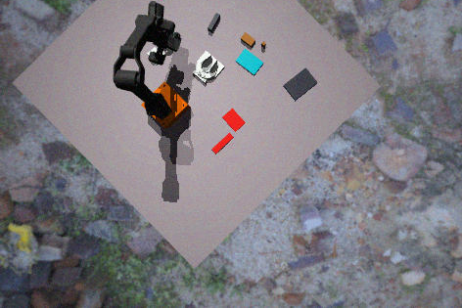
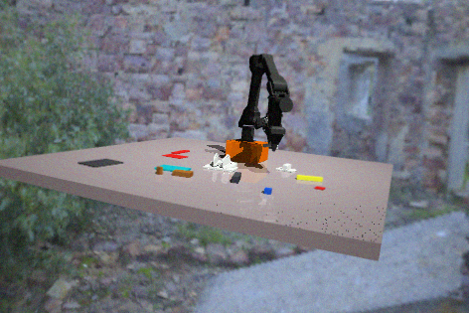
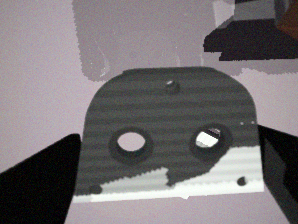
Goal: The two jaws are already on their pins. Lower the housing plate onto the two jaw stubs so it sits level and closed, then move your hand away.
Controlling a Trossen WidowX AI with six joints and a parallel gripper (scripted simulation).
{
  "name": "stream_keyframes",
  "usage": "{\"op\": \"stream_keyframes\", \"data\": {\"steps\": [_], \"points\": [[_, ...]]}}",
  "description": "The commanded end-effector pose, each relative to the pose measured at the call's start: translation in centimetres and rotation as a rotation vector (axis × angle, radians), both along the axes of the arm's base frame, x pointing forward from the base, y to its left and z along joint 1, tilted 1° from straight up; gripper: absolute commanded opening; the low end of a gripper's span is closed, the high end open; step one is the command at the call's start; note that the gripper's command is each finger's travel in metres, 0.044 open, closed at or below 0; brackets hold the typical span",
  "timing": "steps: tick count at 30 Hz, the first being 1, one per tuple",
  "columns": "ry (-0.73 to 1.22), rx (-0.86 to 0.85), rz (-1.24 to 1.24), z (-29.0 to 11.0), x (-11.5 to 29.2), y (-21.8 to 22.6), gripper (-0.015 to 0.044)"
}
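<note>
The housing plate is a flat plate with a rounded edge, two large holes and several small ones. It lies between the two dark fingers in the wrist view, partly in shadow. My gripper is shut on it, held above the table beside the orange arm base. The white base with the jaws stands on the table, apart from the gripper. Its jaws show as upright white shapes in the exterior view. The pins and exact stub tops are too small to tell.
A small white stand is below the hand. The orange arm base is close by. A cyan block, a dark grey bar and an orange-brown block lie around the jaw base.
</note>
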State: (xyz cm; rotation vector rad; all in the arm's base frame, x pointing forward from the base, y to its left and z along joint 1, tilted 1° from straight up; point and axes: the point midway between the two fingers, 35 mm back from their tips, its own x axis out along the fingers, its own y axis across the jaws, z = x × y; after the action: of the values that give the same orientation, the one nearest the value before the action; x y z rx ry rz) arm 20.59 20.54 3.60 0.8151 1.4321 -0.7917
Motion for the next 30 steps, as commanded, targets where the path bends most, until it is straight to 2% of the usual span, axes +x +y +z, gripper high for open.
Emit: {"op": "stream_keyframes", "data": {"steps": [1, 30], "points": [[-0.002, -0.005, 0.088, -0.1, 0.7, -1.4, 0.0351], [-0.013, -0.010, 0.727, -0.3, 4.7, -10.1, 0.0351]]}}
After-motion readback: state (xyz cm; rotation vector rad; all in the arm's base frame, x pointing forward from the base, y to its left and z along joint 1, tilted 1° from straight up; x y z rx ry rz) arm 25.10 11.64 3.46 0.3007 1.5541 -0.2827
